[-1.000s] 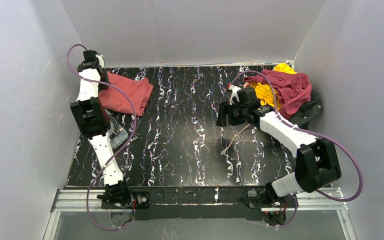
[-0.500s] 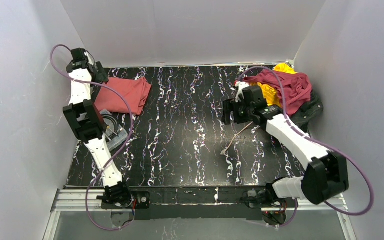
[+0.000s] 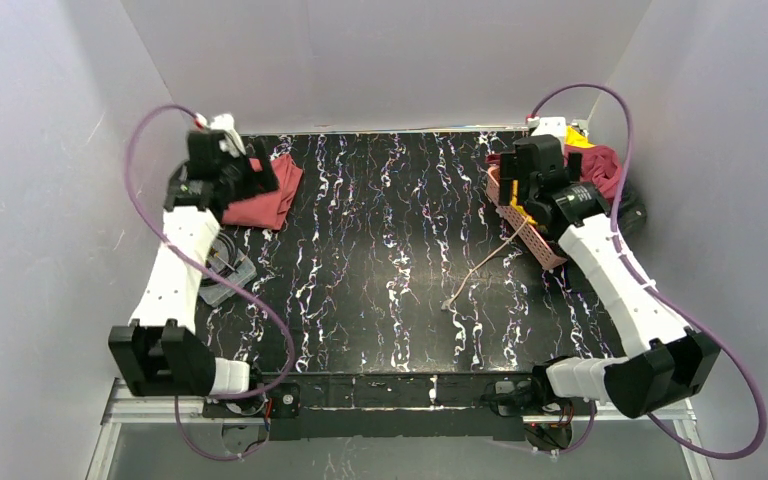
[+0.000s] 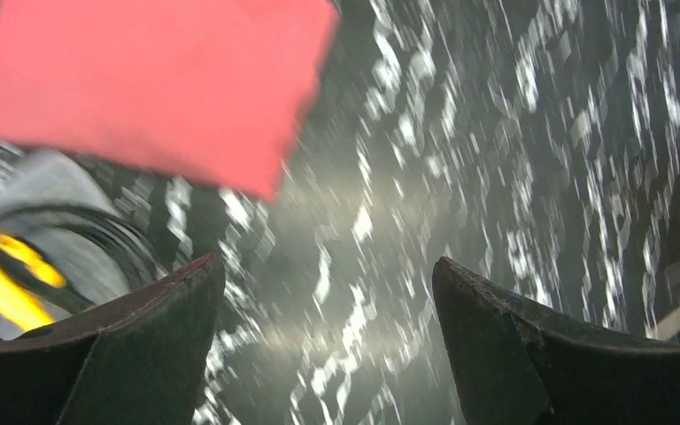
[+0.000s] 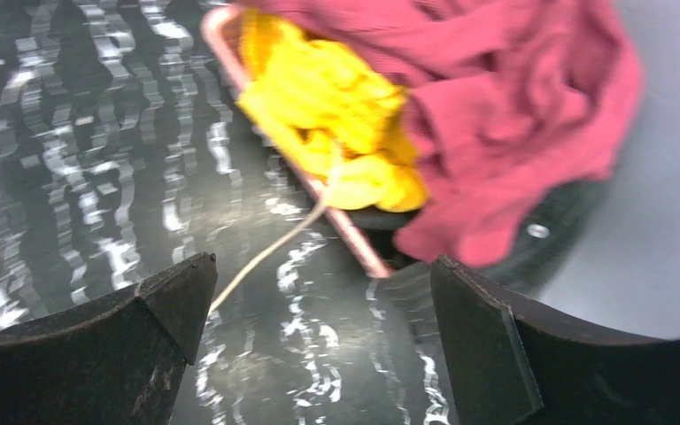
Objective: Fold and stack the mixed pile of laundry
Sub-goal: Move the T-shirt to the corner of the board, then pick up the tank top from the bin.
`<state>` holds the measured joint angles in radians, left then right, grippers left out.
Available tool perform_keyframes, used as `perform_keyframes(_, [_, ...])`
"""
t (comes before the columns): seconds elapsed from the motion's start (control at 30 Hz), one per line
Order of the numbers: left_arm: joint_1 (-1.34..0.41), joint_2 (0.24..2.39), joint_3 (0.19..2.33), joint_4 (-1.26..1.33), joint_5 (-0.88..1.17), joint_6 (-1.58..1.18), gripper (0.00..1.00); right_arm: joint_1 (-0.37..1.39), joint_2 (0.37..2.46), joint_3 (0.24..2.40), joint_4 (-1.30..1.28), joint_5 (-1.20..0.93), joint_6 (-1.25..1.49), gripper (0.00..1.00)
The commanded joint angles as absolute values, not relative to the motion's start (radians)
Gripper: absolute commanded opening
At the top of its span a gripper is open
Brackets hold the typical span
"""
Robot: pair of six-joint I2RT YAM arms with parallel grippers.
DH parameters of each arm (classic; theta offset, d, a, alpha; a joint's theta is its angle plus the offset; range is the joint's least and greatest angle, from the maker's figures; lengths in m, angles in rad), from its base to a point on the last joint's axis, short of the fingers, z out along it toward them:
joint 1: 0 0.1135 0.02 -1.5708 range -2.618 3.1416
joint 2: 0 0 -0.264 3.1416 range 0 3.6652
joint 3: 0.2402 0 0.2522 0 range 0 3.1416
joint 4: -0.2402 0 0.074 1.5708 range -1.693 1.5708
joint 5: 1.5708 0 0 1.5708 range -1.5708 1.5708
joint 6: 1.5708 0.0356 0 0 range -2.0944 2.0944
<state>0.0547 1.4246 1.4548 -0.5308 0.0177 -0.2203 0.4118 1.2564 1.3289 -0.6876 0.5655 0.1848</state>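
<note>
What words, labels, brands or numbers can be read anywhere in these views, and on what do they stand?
None can be read in any view.
The red cloth, yellow cloth, maroon cloth and basket show no print.
The yellow marks on the grey thing in the left wrist view are too blurred to tell whether they are lettering.

1. The surface [image 3: 380, 260] is glossy black, streaked with white marble-like veins that catch pale glare.
2. Behind the surface rises a plain white back wall [image 3: 380, 60].
3. A white left wall [image 3: 30, 200] and right wall [image 3: 720, 150] flank the surface.
4. A silver metal rail [image 3: 150, 408] runs along the surface's near edge.
5. The light over the surface is soft and even.
</note>
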Motion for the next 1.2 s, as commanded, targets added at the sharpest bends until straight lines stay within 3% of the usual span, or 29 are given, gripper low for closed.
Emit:
perform_keyframes(0.0, [-0.072,1.259,1.191,-0.496,0.119,-0.264,0.85,0.285,1.317,1.374,-0.747,0.738,0.163,0.99])
perform_keyframes(0.17, [-0.141,1.114,0.979,-0.485,0.176,-0.257,0.86,0.136,1.368,1.339,-0.712,0.713,0.176,0.99])
perform_keyframes(0.3, [-0.141,1.081,0.945,-0.510,0.185,-0.268,0.87,0.065,1.387,1.276,-0.655,0.709,0.178,0.98])
perform_keyframes(0.37, [-0.141,1.077,0.953,-0.511,0.179,-0.266,0.87,0.035,1.395,1.246,-0.617,0.647,0.171,0.91])
perform_keyframes(0.4, [-0.141,1.077,0.956,-0.511,0.179,-0.266,0.88,0.026,1.400,1.235,-0.594,0.618,0.167,0.85])
perform_keyframes(0.47, [-0.140,1.076,0.960,-0.514,0.179,-0.266,0.88,0.018,1.419,1.239,-0.571,0.529,0.140,0.35])
perform_keyframes(0.53, [-0.140,1.071,0.961,-0.517,0.175,-0.263,0.88,0.017,1.442,1.278,-0.606,0.501,0.145,0.14])
perform_keyframes(0.6, [-0.138,1.064,0.962,-0.520,0.163,-0.262,0.88,0.017,1.441,1.320,-0.637,0.491,0.157,0.01])
perform_keyframes(0.77, [-0.132,1.055,0.960,-0.520,0.151,-0.261,0.88,0.018,1.343,1.466,-0.697,0.310,0.188,0.01])
perform_keyframes(1.07, [-0.118,1.047,0.959,-0.516,0.148,-0.262,0.88,0.027,1.361,1.834,-0.635,-0.526,0.382,0.01])
perform_keyframes(1.17, [-0.104,1.045,0.957,-0.511,0.152,-0.265,0.89,0.098,1.401,1.946,-0.530,-0.666,0.516,0.01])
